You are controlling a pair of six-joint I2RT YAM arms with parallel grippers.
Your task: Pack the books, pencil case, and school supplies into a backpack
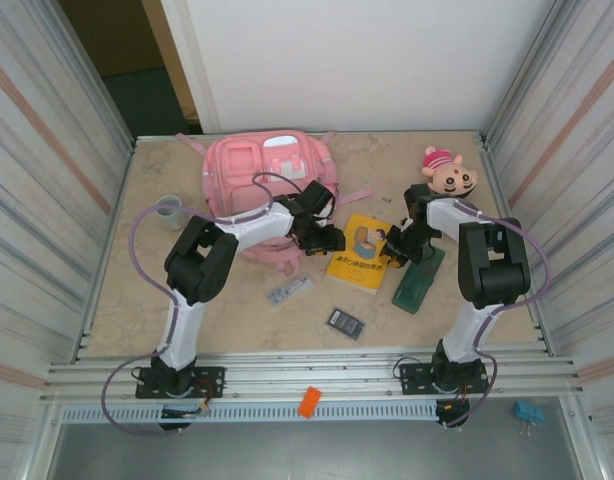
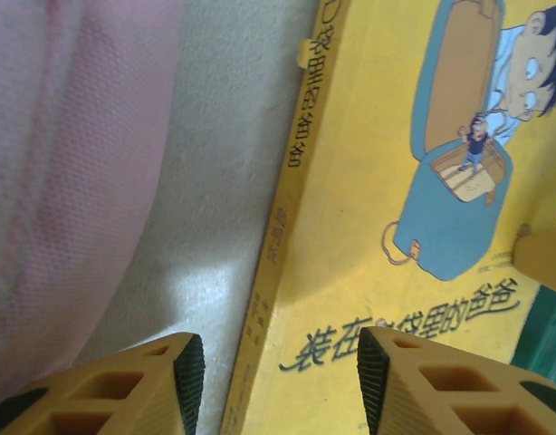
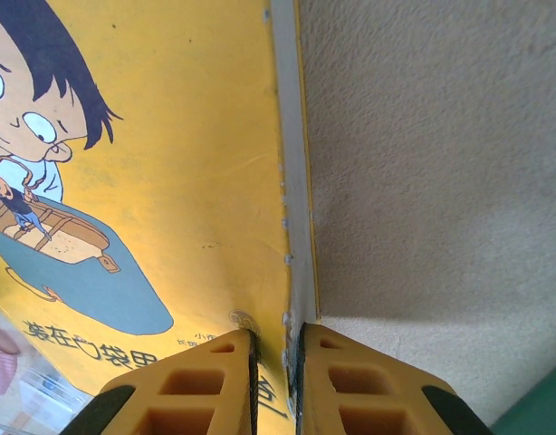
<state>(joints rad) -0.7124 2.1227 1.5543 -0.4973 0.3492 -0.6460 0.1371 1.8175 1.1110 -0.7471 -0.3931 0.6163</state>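
The thin yellow paperback book [image 1: 362, 252] is lying mid-frame in the top view, long axis approx top-to-bottom, w/ the right arm's fingers [image 3: 225, 367] clamping its right page edge, the left arm's fingers [image 2: 160, 385] hanging spread astride its spine, & the pink fabric backpack [image 1: 249, 172] sitting upper left.

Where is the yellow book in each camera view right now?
Top external: the yellow book lies right of centre, between the left gripper and the right gripper.
Left wrist: the book covers the right half, its spine between the open fingers.
Right wrist: the book covers the left half, its edge pinched at the bottom.
Shared landmark: the blue suitcase drawing on its cover.
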